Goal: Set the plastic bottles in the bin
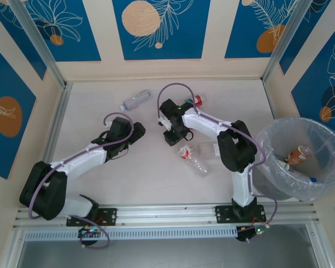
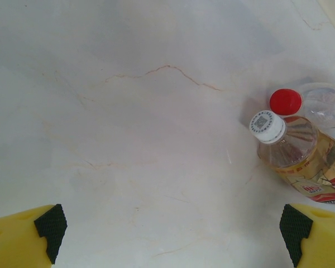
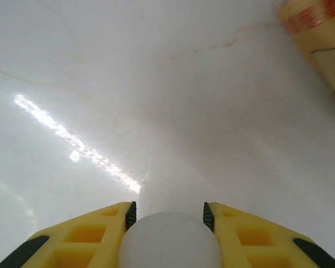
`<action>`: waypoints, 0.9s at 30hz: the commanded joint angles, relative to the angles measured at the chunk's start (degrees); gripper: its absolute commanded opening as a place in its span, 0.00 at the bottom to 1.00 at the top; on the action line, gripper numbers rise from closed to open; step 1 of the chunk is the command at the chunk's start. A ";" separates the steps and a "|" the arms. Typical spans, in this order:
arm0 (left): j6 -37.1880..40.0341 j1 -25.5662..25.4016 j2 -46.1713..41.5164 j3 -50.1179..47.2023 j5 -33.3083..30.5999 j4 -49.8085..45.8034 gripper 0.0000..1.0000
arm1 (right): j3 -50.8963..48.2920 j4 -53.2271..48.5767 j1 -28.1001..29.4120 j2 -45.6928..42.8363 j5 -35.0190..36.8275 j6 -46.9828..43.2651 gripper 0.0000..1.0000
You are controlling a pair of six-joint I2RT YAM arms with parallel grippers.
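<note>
The right pincer (image 3: 168,212) is clamped narrow on a white cap (image 3: 168,243). This round dome sits snug between its yellow fingers, and whatever is under the cap drops out of sight, so I can't tell which way that bottle's length runs. Ahead of this pincer and off to its right lies a gold-labelled bottle (image 3: 318,50), blurred, its long axis slanting away to the right. The left pincer (image 2: 173,231) stands wide, with nothing between its black pads (image 2: 50,226) but bare white table (image 2: 156,111). Just ahead of its right finger a white-capped bottle (image 2: 290,151) lies on its side. It has amber liquid and a gold and red label, and its cap points back across the pincer's front while its body runs off to the right. Tight behind it is a clear red-capped bottle (image 2: 324,103), also lying down, cap pointing left and length running crosswise; I can't tell whether the two touch. From above, a clear bottle (image 1: 135,100) lies on the slant beyond the left pincer, near the back wall. The bin (image 1: 268,139) stands well off to the right pincer's right, past that arm's elbow. A brown bottle (image 1: 297,154) lies tilted inside it on the bag.
</note>
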 commanded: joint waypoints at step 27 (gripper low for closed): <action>2.75 0.73 0.91 3.10 2.89 1.64 0.99 | -9.03 6.93 -7.08 -42.68 -3.24 9.41 0.00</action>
